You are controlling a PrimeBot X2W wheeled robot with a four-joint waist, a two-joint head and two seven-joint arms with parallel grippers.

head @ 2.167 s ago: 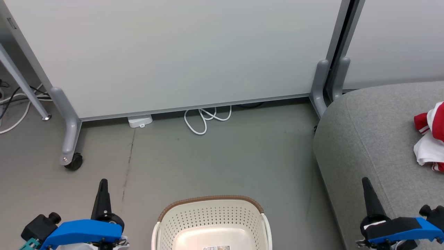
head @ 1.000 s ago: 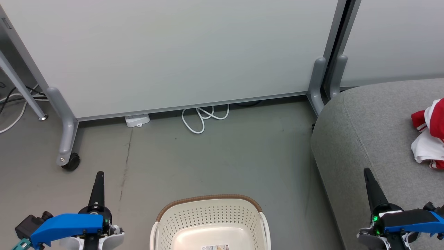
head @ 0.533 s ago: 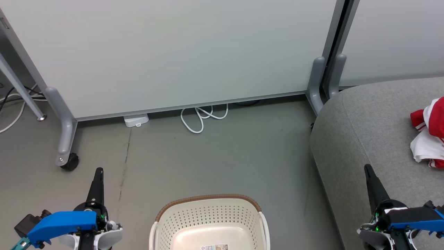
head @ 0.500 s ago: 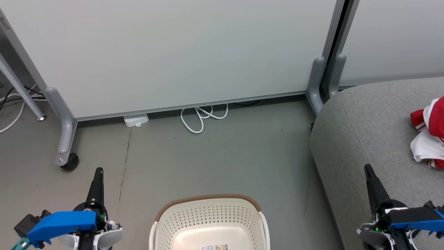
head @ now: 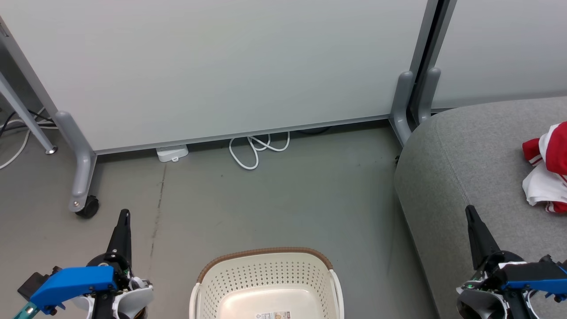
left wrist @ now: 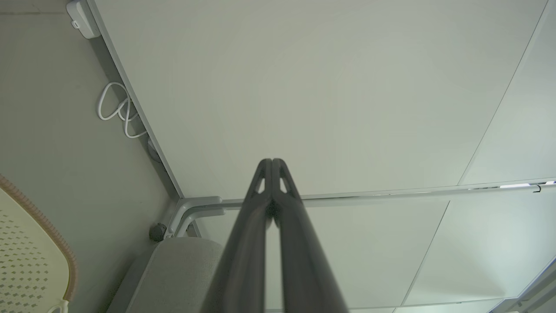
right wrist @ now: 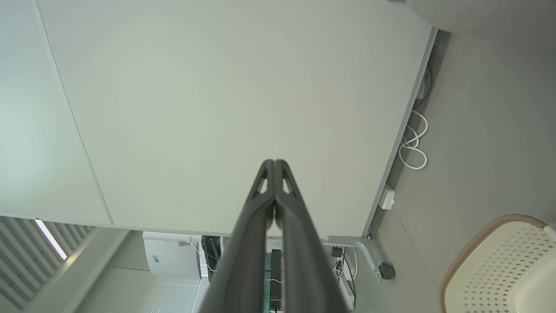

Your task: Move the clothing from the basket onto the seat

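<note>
Red-and-white clothing [head: 547, 170] lies bunched on the grey seat [head: 469, 168] at the right edge of the head view. The cream basket [head: 266, 283] with its brown rim stands on the floor at bottom centre; the part of its inside that shows holds nothing but a label. My left gripper [head: 125, 214] is shut, fingers pointing up, left of the basket. My right gripper [head: 467, 209] is shut over the seat's front part, clear of the clothing. Both wrist views show the fingers [left wrist: 272, 161] [right wrist: 274, 162] pressed together with nothing between them.
A pale partition panel [head: 230, 66] on grey castor legs [head: 82, 177] stands behind the floor area. A white cable [head: 257, 150] and a small white box [head: 172, 153] lie at its foot. More cables lie at the far left [head: 13, 128].
The head camera has shifted slightly, so the whole scene slid left and up. Both grippers sit a little higher in view and stay shut.
</note>
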